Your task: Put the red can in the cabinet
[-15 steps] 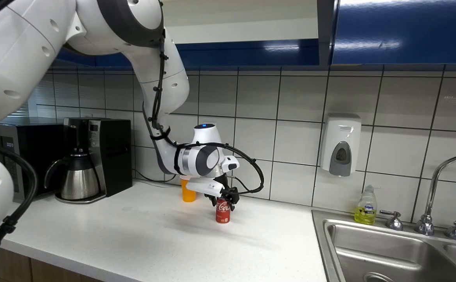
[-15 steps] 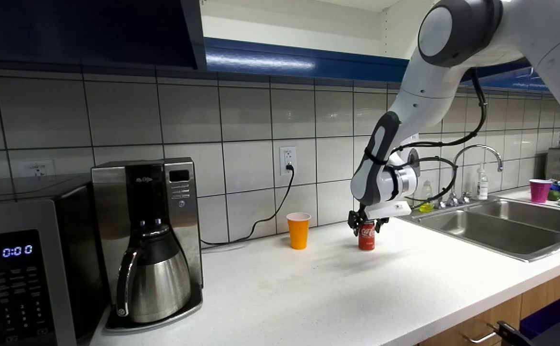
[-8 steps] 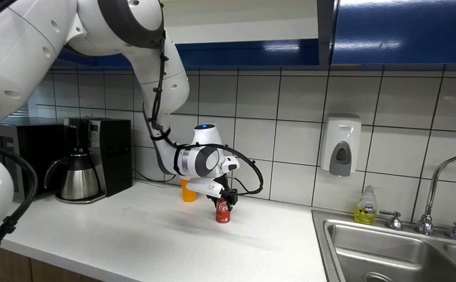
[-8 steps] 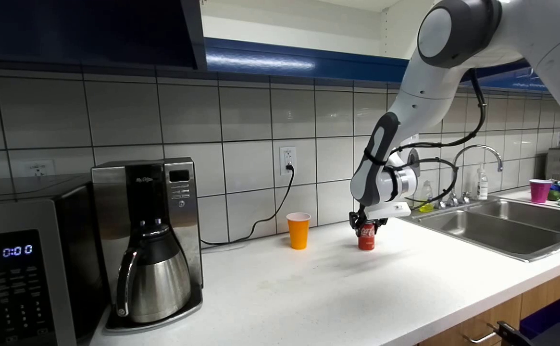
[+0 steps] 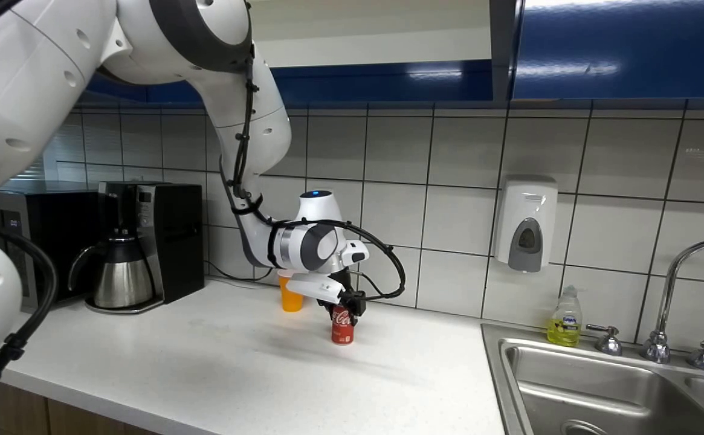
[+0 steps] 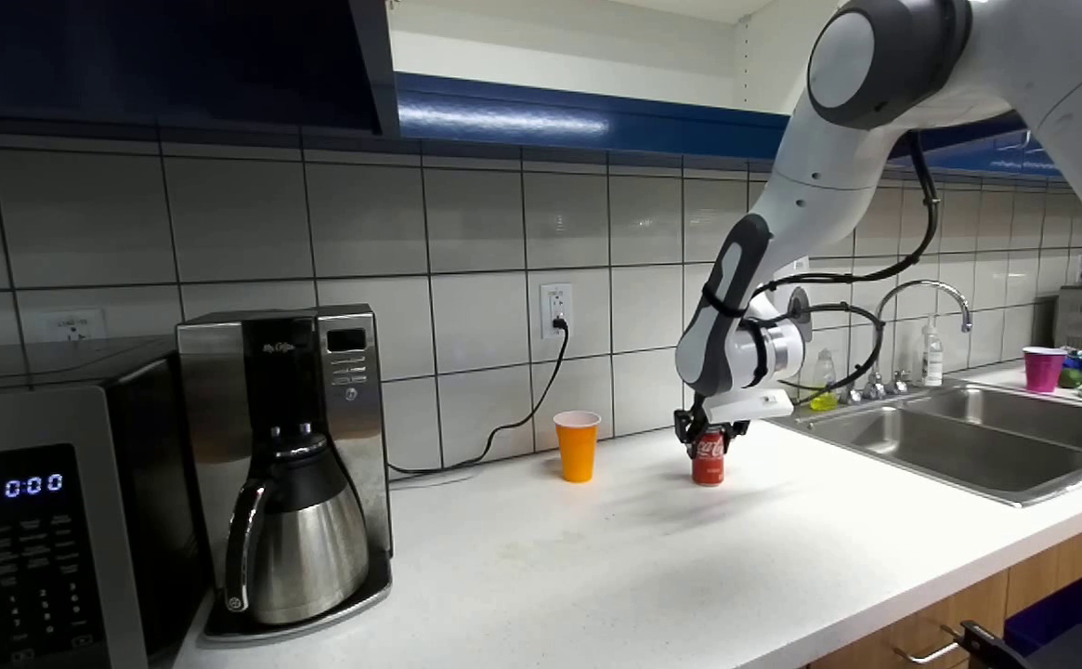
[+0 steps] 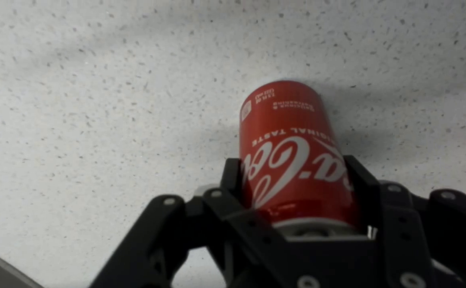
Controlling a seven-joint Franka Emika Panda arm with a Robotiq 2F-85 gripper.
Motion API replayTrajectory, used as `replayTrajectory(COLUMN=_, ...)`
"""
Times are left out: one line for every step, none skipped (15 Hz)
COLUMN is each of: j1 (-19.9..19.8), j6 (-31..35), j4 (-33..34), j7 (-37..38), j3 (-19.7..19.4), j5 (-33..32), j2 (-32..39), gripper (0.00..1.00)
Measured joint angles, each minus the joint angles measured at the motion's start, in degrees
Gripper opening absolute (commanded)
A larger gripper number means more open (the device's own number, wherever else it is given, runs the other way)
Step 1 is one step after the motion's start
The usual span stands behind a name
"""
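The red can (image 5: pixel 342 332) is upright, its base on or very near the white counter, in both exterior views. My gripper (image 6: pixel 713 439) reaches down over its upper part from above. In the wrist view, black fingers (image 7: pixel 231 176) press against both sides of the red can (image 7: pixel 287 120), so the gripper (image 7: pixel 293 172) is shut on it. Part of its pale top is hidden behind the gripper body. Overhead, the cabinet (image 5: pixel 382 81) has a glossy blue lower edge, and its white interior (image 6: pixel 550 46) is exposed.
An orange cup (image 6: pixel 577 448) stands near the can by the tiled wall. The coffee machine (image 6: pixel 285 465) and microwave (image 6: pixel 30 520) are farther along the counter (image 6: pixel 541 576). On the opposite side lies the sink (image 5: pixel 569 386) with a faucet and soap bottle (image 5: pixel 565 320). A blue door (image 5: pixel 623 51) hangs above.
The fingers have come together onto the red can over the last second. The can has shifted very slightly with the gripper; the arm has otherwise barely moved.
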Motion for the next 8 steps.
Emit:
replayTrajectory(j1=0.15, j6=-0.78, j4=0.00, j7=0.00, j3=0.00, j5=-0.01, j2=-0.27, gripper=0.39)
replayTrajectory(j1=0.34, j6=-1.66, j4=0.00, j7=0.00, j3=0.00, j5=-0.04, j2=-0.62, gripper=0.39)
replayTrajectory(j1=0.54, j6=-2.47, j4=-0.03, j7=0.00, j3=-0.01, j5=-0.06, j2=-1.00, gripper=0.39)
replayTrajectory(j1=0.77, j6=-3.36, j4=-0.11, j7=0.00, j3=-0.03, j5=-0.09, j2=-1.52, gripper=0.39)
replayTrajectory(j1=0.97, j6=-4.15, j4=-0.29, j7=0.00, j3=-0.03, j5=-0.12, j2=-2.16, gripper=0.39)
replayTrajectory(j1=1.15, j6=-4.81, j4=-0.59, j7=0.00, j3=-0.03, j5=-0.16, j2=-2.93, gripper=0.39)
replayTrajectory(j1=1.30, j6=-5.51, j4=-1.00, j7=0.00, j3=-0.03, j5=-0.22, j2=-3.83, gripper=0.39)
replayTrajectory(j1=1.41, j6=-6.11, j4=-1.49, j7=0.00, j3=-0.05, j5=-0.35, j2=-4.82, gripper=0.39)
